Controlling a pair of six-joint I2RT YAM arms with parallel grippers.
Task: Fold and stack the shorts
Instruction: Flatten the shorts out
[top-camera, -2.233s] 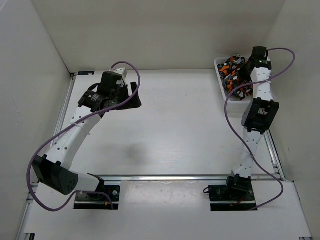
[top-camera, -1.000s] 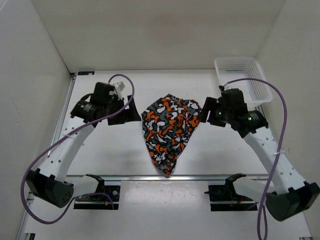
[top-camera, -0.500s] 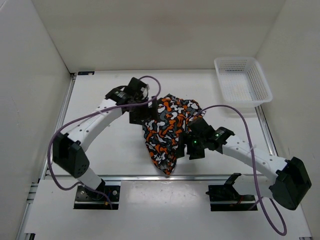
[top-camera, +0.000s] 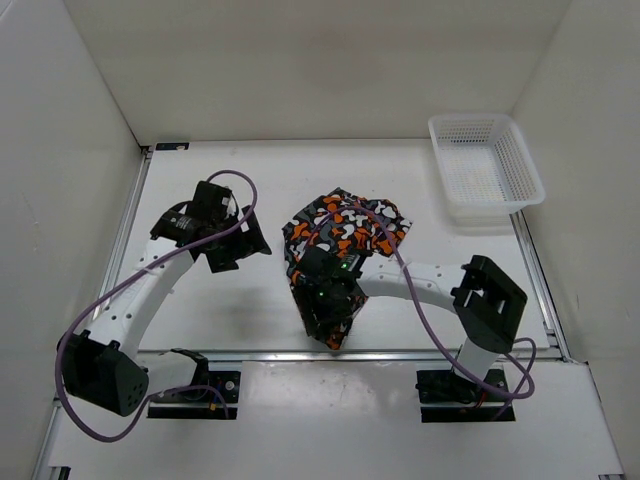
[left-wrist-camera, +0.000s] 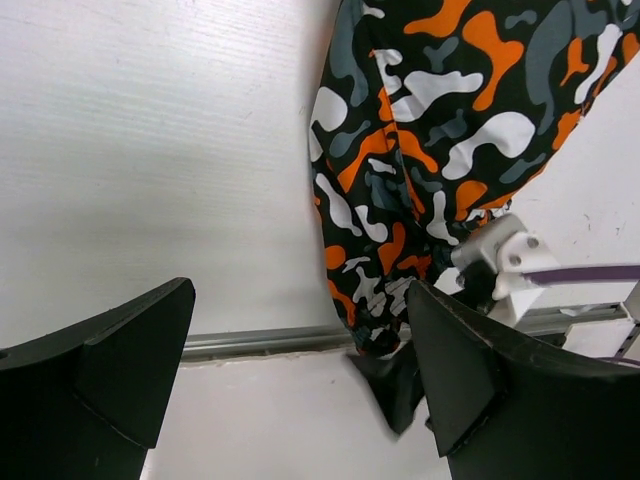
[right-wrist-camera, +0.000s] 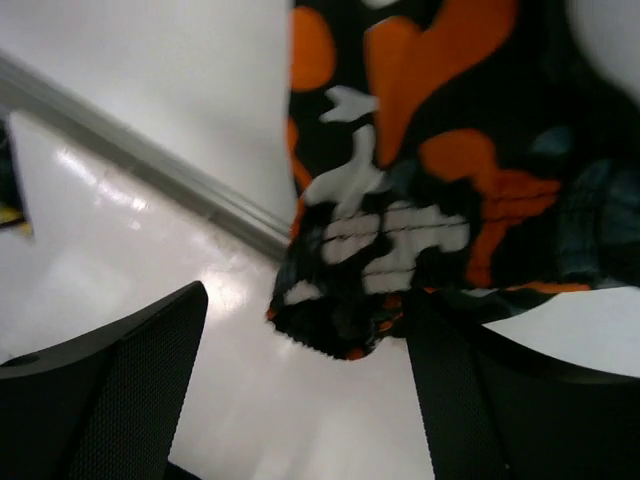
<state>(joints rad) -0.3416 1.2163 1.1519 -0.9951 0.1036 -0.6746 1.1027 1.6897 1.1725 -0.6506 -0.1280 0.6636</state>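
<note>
The shorts (top-camera: 345, 235), printed in orange, white, grey and black blotches, lie crumpled in the middle of the table, narrowing to a tip near the front rail. My right gripper (top-camera: 328, 312) hovers over that tip, open. In the right wrist view the shorts' dark hem (right-wrist-camera: 380, 250) lies just ahead of the right gripper (right-wrist-camera: 308, 295), not pinched. My left gripper (top-camera: 238, 247) stands open to the left of the shorts, apart from them. In the left wrist view the shorts (left-wrist-camera: 430, 130) fill the upper right, and the left gripper (left-wrist-camera: 300, 300) holds nothing.
A white mesh basket (top-camera: 487, 120) stands at the back right corner. A metal rail (top-camera: 240, 353) runs along the table's near edge, right below the shorts' tip. White walls close in the left, back and right sides.
The right arm has swung from the shorts' right side round to their near tip, its jaws closing. The left arm reached to the shorts' top edge, then drew back left.
</note>
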